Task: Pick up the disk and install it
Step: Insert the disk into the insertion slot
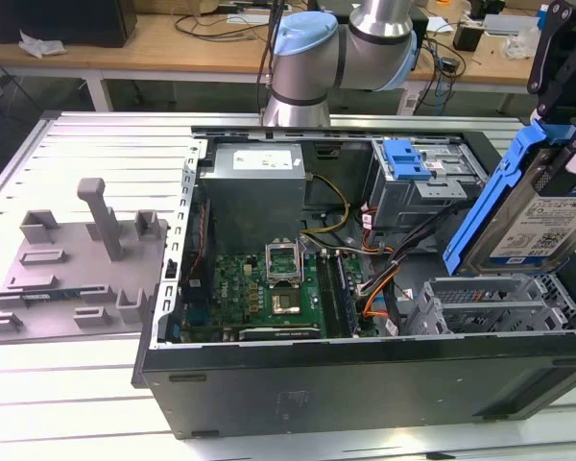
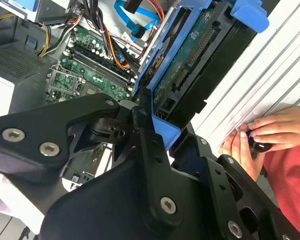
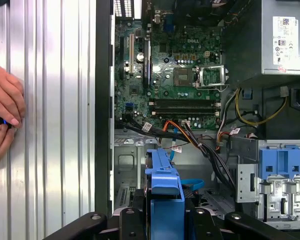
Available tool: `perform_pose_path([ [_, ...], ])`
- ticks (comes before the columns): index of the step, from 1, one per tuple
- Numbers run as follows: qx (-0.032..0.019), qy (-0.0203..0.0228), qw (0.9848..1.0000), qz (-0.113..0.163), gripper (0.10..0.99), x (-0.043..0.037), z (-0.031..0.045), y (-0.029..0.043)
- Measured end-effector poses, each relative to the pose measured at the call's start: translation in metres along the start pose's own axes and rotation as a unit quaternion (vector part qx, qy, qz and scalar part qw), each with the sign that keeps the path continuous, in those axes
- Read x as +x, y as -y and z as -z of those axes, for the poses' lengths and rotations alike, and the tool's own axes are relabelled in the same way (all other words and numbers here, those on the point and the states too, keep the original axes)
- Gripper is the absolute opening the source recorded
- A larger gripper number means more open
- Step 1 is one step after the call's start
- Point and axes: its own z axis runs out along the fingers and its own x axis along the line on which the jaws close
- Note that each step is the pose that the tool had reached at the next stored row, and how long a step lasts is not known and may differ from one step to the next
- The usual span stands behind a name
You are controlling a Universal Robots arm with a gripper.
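Exterior view, my gripper (image 1: 568,144) clamped on the disk (image 1: 542,226) by its blue frame, disk tilted just above the grey drive cage (image 1: 490,303) at the exterior view's right end of the open PC case (image 1: 365,384), someone's hands (image 3: 5,102) nearby in the first wrist view

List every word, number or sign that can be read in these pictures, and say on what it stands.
Only "DELL" on the motherboard can be read with certainty.
White-and-blue label on the disk: print too small to read.
White label on the power supply: too small to read.
Other markings on the motherboard: too small to read.
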Motion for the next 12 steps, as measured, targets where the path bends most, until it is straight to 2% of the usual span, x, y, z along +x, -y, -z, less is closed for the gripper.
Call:
perform_pose_path([
  [12,0.0000,-0.0001,1.0000,0.000,0.369,0.0004,-0.0018,-0.0013],
])
